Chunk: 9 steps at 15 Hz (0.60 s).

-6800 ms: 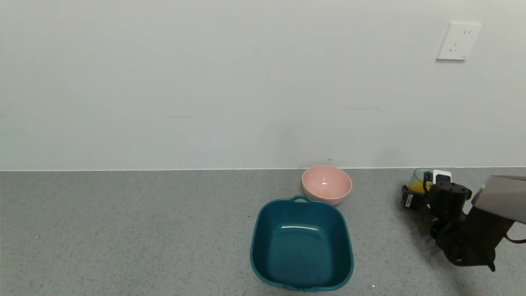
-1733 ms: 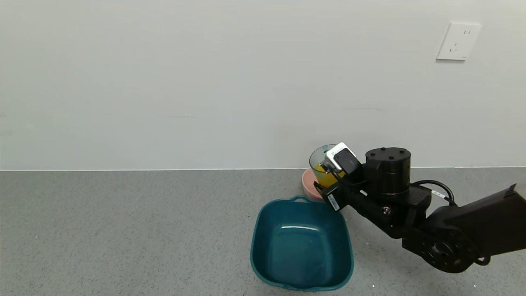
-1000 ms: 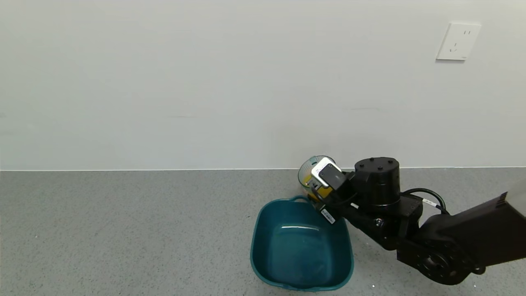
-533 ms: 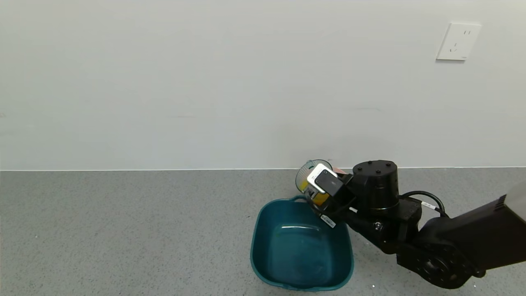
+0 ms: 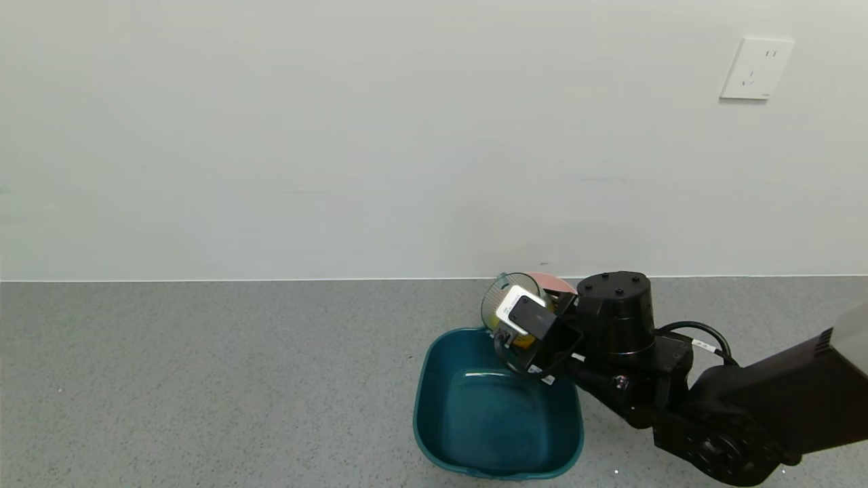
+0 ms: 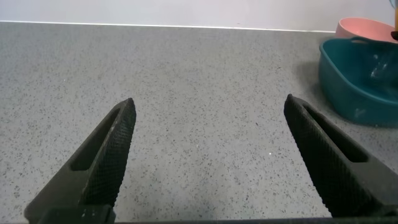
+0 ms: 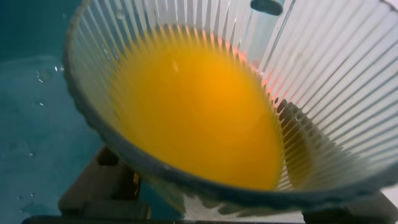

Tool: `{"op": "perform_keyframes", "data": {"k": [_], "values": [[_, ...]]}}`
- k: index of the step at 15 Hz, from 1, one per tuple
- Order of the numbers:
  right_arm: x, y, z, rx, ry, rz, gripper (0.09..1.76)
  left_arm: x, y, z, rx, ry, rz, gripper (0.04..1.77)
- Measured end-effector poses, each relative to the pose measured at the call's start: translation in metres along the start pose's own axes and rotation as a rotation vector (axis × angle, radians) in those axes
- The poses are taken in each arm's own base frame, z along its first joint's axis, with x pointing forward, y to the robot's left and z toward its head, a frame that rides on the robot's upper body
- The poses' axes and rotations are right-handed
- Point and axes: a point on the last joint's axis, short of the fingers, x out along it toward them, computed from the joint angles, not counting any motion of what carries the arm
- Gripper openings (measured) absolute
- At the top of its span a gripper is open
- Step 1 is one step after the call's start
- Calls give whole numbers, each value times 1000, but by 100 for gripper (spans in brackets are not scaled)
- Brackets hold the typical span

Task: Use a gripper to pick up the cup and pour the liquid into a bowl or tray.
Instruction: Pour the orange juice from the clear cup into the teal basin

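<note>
My right gripper (image 5: 519, 325) is shut on the ribbed pale blue-green cup (image 5: 497, 299) and holds it tilted toward the left, over the far right corner of the dark teal basin (image 5: 434, 407). The yellow-orange liquid (image 5: 521, 339) is still inside the cup. In the right wrist view the liquid (image 7: 199, 118) sits pooled in the tipped cup (image 7: 348, 74), with the teal basin (image 7: 31, 124) below. My left gripper (image 6: 208, 112) is open and empty over bare counter, off to the left of the basin (image 6: 354, 99).
The round pink bowl (image 5: 553, 281) stands behind the cup by the wall, mostly hidden; it also shows in the left wrist view (image 6: 364, 28). A grey speckled counter (image 5: 203, 379) stretches to the left. A wall socket (image 5: 756, 68) is at the upper right.
My right gripper carried the cup from the counter's right side over to the basin, then lowered it and tilted it further left over the last second. No liquid has left the cup.
</note>
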Motion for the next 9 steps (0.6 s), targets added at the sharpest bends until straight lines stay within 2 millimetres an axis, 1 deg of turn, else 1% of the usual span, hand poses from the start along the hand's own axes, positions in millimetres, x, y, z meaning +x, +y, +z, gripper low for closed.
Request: {"op": "perform_keyframes", "data": {"k": [6,9], "values": [[-1,5,1,-69,7,1,136,0,0,0,0,0,0,172],[-1,8,1,-129,30,-17,136,0,0,0,0,0,0,172]]}}
